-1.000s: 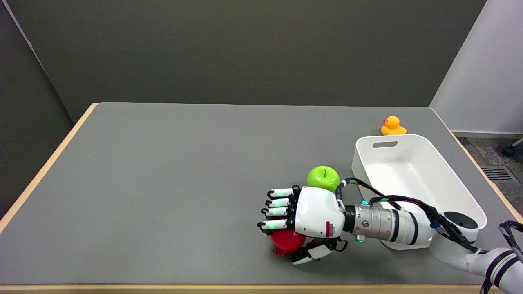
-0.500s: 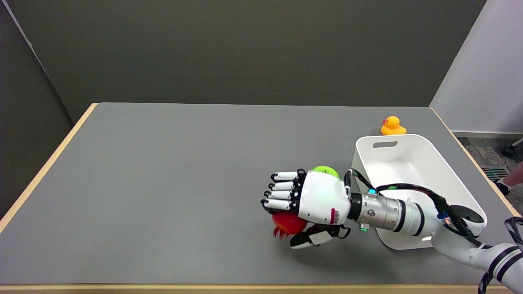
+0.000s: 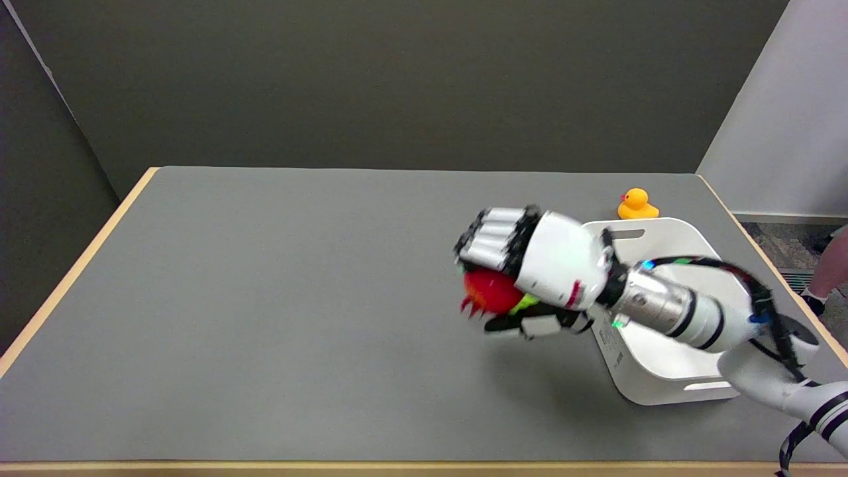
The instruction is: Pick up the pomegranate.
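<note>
Right hand [image 3: 530, 268] grips the pomegranate [image 3: 489, 291], fingers [image 3: 493, 242] curled over its top and thumb beneath. Hand and fruit are raised clear of the table [image 3: 265, 298], with their shadow on the mat below. A sliver of green apple [image 3: 525, 303] shows behind the palm. White bin [image 3: 662, 377] sits under the forearm. Yellow duck [image 3: 636, 204] stands just beyond the bin's far rim.
</note>
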### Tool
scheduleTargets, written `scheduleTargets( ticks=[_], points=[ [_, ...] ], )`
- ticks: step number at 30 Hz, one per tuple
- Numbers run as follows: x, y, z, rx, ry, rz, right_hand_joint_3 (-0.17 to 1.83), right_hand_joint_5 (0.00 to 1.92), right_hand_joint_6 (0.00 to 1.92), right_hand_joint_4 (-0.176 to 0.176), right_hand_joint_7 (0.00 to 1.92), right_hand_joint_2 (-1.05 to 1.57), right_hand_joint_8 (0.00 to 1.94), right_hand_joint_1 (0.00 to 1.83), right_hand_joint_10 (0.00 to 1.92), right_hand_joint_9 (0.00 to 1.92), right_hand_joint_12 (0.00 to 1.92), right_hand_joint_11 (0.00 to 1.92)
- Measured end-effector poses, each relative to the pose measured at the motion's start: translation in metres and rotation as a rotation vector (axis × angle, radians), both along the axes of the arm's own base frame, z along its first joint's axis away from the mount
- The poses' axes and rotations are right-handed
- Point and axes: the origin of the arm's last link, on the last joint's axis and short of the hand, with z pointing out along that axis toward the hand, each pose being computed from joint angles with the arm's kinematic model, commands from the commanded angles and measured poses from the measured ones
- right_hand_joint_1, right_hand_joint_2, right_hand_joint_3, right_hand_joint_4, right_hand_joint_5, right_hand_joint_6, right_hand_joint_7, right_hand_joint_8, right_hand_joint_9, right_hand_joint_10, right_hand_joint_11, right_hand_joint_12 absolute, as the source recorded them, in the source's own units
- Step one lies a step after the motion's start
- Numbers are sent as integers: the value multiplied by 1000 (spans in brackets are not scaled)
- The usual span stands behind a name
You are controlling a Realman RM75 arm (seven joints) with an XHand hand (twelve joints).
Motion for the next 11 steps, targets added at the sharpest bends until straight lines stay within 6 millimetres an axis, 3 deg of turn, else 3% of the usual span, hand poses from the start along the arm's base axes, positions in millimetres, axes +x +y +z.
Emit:
scheduleTargets(
  ticks=[3, 5, 11],
  points=[
    [14, -1, 14, -42, -26, 51, 339, 595, 1440, -176, 889, 1087, 1394, 1207, 1404, 816, 1666, 619],
    [24, -1, 25, -77, -43, 87, 251, 680, 1449, -176, 734, 1145, 1464, 1187, 1413, 822, 1703, 599],
    [54, 1, 64, -206, -87, 192, 267, 680, 1453, -176, 733, 1140, 1476, 1185, 1426, 839, 1719, 619]
  ],
)
